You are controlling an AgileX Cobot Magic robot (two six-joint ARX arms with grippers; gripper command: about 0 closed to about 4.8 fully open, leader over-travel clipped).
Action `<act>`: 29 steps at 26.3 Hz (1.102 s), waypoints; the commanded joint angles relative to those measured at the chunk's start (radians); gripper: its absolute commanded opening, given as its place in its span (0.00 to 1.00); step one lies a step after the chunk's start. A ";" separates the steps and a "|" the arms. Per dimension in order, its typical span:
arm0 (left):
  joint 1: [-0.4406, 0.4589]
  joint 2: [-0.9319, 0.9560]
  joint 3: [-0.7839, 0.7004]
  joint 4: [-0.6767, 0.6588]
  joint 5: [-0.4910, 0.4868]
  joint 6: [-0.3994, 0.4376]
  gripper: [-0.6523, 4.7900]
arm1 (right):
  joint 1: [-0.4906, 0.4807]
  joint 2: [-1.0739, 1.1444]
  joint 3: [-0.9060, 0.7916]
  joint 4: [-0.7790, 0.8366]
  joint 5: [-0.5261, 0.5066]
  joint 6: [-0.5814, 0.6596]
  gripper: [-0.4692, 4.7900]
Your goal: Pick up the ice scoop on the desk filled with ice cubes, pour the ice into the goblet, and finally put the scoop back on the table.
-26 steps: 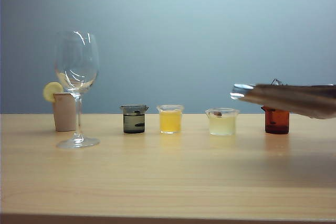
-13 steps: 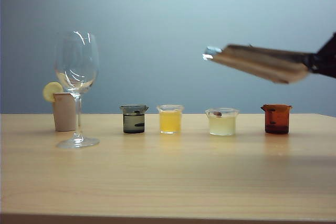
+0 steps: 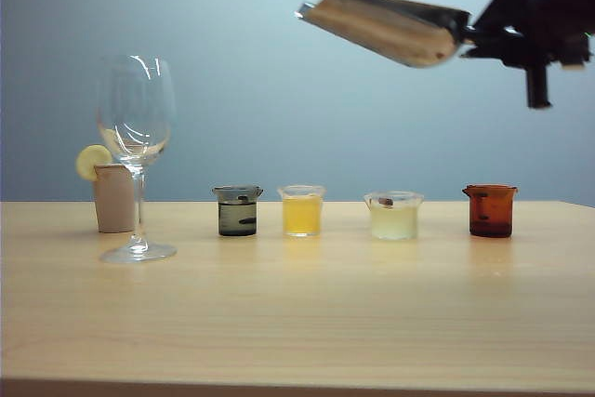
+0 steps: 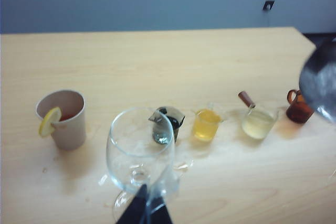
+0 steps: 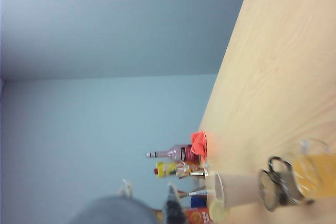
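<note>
The ice scoop (image 3: 386,25) is up high over the row of little cups, mouth angled toward the goblet (image 3: 137,137), with the right gripper (image 3: 483,34) fingers clamped on its rod handle. There's lots of clear air between scoop and glass. The goblet stands near the table (image 3: 297,323) left end, just in front of a beige lemon cup (image 3: 113,194). The left gripper (image 4: 144,211) sits right by the goblet foot, can't tell if its fingers are open. Plain blue-grey wall behind

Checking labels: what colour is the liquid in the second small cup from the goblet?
Orange liquid, exterior view.
</note>
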 commanded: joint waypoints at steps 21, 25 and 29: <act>0.005 0.045 0.003 0.014 0.140 -0.003 0.11 | 0.256 0.080 0.369 -0.301 0.272 -0.117 0.08; 0.005 0.045 0.003 0.015 0.140 -0.003 0.11 | 0.297 0.087 0.371 -0.301 0.326 -0.135 0.08; 0.006 0.045 0.003 0.015 0.140 -0.013 0.11 | 0.327 0.089 0.372 -0.303 0.359 -0.144 0.08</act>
